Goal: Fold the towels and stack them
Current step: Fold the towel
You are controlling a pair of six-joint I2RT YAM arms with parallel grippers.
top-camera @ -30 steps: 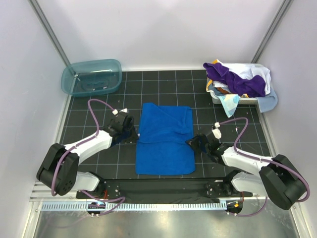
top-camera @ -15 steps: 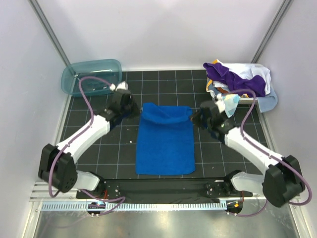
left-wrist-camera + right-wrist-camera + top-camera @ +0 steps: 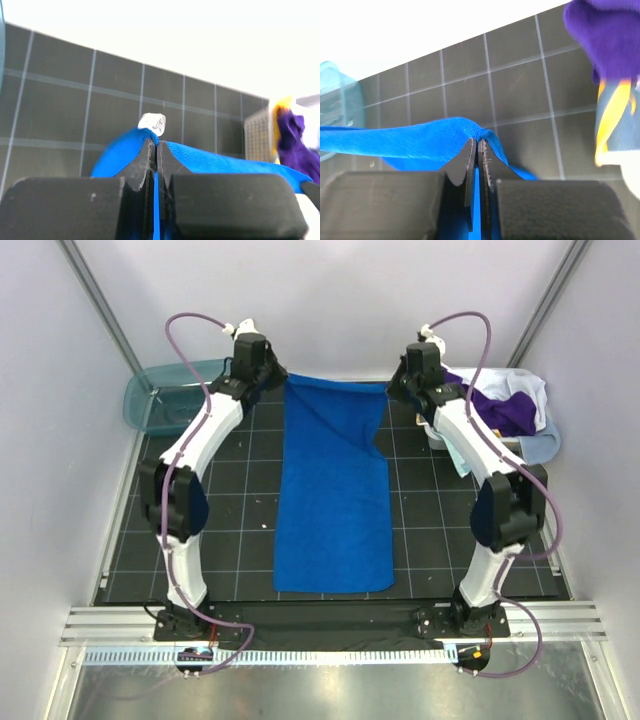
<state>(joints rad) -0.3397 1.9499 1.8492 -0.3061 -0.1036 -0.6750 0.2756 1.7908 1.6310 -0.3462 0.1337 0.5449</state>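
Moved left gripper [image 3: 154,147] and right gripper [image 3: 476,145] from the middle of the table [image 3: 230,502] to its far edge; dragged towel's [image 3: 335,500] folded end along, opening it to full length.

White arms [image 3: 210,420], purple cables [image 3: 190,316]

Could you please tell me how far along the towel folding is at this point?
Done: no folded stack is visible. In hand: the left hand and right hand pinch far corners of the blue towel. Left: folding it, plus the heaped towels at far right.
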